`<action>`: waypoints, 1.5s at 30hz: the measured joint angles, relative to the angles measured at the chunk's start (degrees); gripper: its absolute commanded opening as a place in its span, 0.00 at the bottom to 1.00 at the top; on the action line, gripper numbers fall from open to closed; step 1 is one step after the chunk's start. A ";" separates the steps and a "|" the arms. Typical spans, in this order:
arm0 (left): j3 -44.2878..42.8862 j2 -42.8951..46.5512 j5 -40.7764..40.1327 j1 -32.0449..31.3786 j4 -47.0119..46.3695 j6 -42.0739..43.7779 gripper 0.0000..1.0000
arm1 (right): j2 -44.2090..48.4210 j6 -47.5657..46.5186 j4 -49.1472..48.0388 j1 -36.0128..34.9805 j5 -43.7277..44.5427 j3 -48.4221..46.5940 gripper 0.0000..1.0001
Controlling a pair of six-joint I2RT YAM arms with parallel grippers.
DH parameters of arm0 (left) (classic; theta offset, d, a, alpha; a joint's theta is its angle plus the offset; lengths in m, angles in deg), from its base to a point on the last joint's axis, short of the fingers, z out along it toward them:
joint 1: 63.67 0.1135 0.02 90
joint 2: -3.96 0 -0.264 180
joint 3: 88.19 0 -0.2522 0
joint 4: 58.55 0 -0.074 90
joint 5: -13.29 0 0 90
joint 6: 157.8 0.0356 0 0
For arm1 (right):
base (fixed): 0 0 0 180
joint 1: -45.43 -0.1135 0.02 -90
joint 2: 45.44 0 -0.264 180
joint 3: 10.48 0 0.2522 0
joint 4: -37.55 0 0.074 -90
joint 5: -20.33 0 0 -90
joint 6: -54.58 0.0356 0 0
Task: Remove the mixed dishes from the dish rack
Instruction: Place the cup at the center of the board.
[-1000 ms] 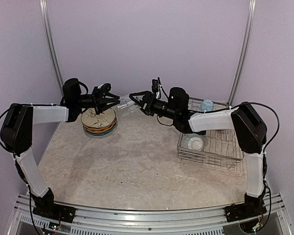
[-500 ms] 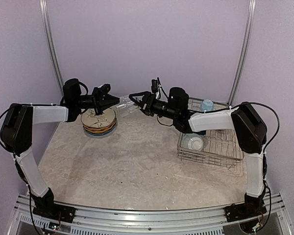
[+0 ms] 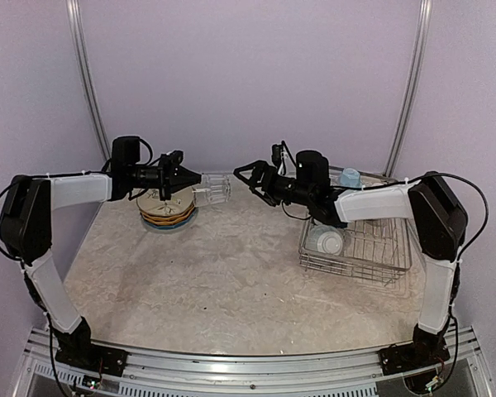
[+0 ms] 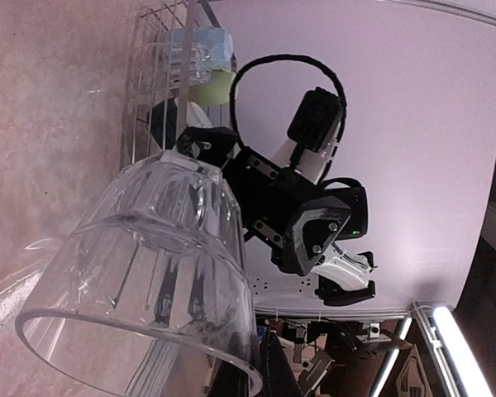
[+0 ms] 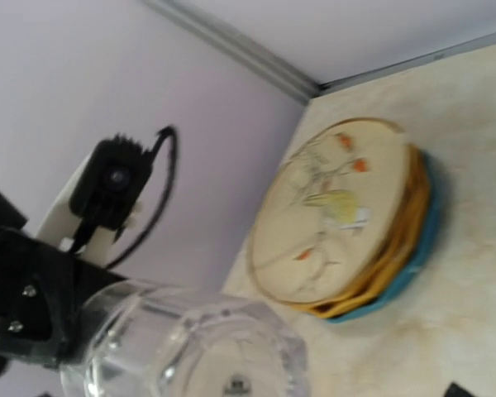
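While the left claw [image 3: 194, 180] is clenched on the clear glass tumbler [image 3: 213, 191], the glass hangs on its side in the air at about eleven o'clock over the table [image 3: 231, 273], just beside the stack of leaf-patterned plates [image 3: 167, 207] at ten o'clock. The right claw [image 3: 246, 176] stands at the tumbler's three o'clock with its jaws spread wide, apart from the glass and grasping nothing. The dish rack [image 3: 360, 244] sits at three o'clock on the table, with a teal-and-white bowl [image 3: 326, 240] at its near left corner and a light blue mug [image 3: 350, 177] at its far end. I judge the tumbler light but rigid, slick and breakable. Its faceted wall gives little friction, so a pinch across the rim wall, one pad inside and one outside, or a grip around the body, looks safest. Held sideways from one end it could pivot or slip. It should be turned upright and set down gently, clear of the plates. Exactly where the left claw's pads meet the glass is hard to make out: the left wrist view cuts them off at six o'clock, and the overhead view is too small. From the right wrist, the tumbler is blurred. A pale green mug [image 4: 219, 87] shows only partly behind the rack wires, and what else the rack holds I cannot tell.
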 measured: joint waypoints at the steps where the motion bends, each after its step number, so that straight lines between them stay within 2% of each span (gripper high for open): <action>1: -1.36 0.00 -1.40 -0.04 4.63 2.73 0.00 | 0.59 -0.44 1.25 0.35 0.68 0.22 1.00; 5: -9.18 0.11 -10.25 -0.74 23.30 13.92 0.00 | 3.23 -2.82 6.38 1.01 3.96 0.42 1.00; 9: -14.71 1.40 -22.05 -2.56 37.44 24.02 0.00 | 5.66 -5.62 11.10 1.29 7.19 0.33 1.00; 13: -19.65 1.73 -32.94 -5.11 49.48 31.36 0.00 | 6.36 -7.74 14.62 1.29 9.62 0.20 1.00; 18: -24.98 0.61 -41.64 -8.87 59.49 37.66 0.00 | 6.36 -9.29 18.18 1.29 11.56 -0.15 1.00; 28: -30.25 -6.08 -55.54 -13.73 71.54 45.24 0.00 | 6.36 -10.82 20.74 1.29 13.84 -1.01 1.00; 45: -33.81 -14.84 -66.05 -17.00 78.55 49.13 0.00 | 6.67 -11.91 22.21 1.31 15.30 -0.92 1.00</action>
